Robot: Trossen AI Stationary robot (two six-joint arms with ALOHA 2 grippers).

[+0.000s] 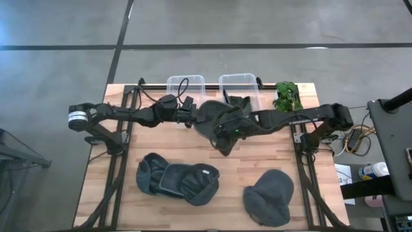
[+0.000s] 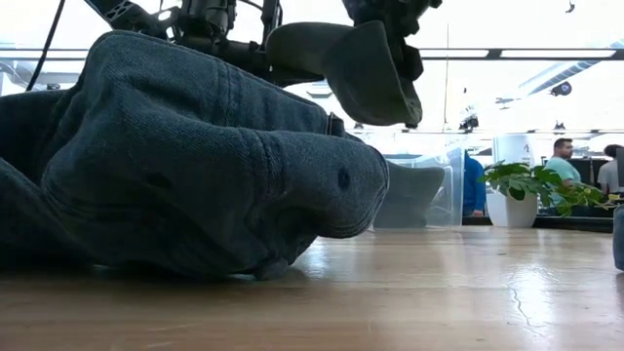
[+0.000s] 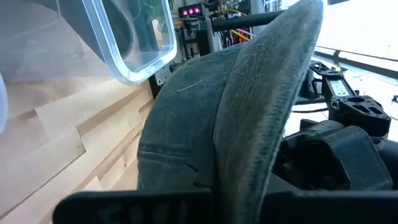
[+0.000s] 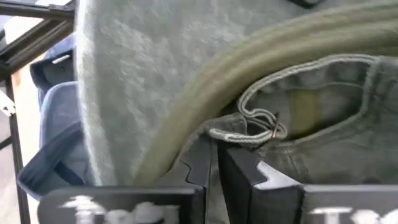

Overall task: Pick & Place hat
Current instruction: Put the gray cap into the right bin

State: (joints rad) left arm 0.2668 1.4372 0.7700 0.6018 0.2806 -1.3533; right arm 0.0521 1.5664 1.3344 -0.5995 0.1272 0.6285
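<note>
- Nearest the low camera lies a blue denim hat (image 2: 195, 166), slumped on the counter (image 2: 439, 292).
- Held above the counter's middle, the olive cap (image 1: 222, 119) hangs between both arms, brim drooping, faded cloth, a strap and buckle showing inside.
- Left tool (image 1: 193, 116) is clamped on the cap's brim; right tool (image 1: 239, 127) is pinched shut on its back edge near the strap.
- Carry step seems in hand; next the cap likely needs moving over a clear bin (image 1: 239, 87) at the far edge, then release.
- Another grey hat (image 1: 269, 196) rests near the front, with a plant (image 1: 288, 95) farther back.
</note>
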